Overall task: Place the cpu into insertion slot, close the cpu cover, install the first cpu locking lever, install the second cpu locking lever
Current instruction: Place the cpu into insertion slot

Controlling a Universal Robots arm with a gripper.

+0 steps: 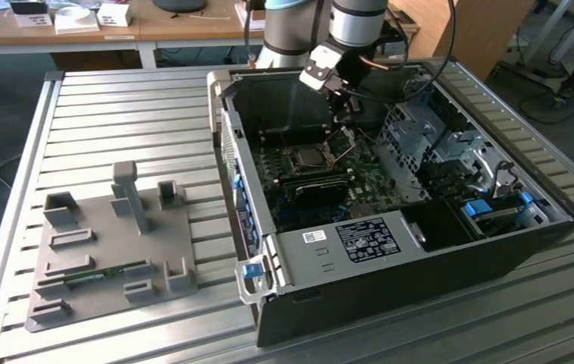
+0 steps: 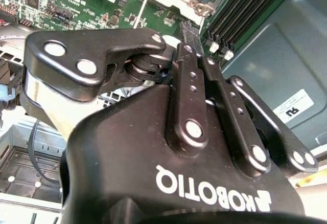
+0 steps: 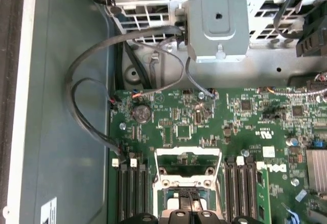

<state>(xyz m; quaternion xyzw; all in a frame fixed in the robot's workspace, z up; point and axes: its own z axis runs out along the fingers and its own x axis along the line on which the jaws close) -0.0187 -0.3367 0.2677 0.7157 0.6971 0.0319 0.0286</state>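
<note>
In the exterior view my gripper [image 1: 346,115] hangs inside the open computer case, just above the far side of the insertion slot [image 1: 310,159]. The cpu [image 1: 313,157], a silvery square, lies in that slot. The cpu cover [image 1: 343,142], a thin metal frame, stands tilted up beside the slot, right under my fingertips. In the first wrist view the cover [image 3: 188,155] is a silver window frame, with the gripper [image 3: 191,204] at its near edge over the cpu [image 3: 173,199]. In the second wrist view the gripper [image 2: 186,28] is shut, its fingers meeting at a point, with nothing seen between them.
A grey fixture plate [image 1: 105,258] holding a green memory stick [image 1: 92,277] lies on the slatted table on the exterior view's left. Inside the case, a metal drive cage [image 1: 438,140], loose cables [image 3: 87,96] and black memory slots [image 3: 132,188] surround the socket.
</note>
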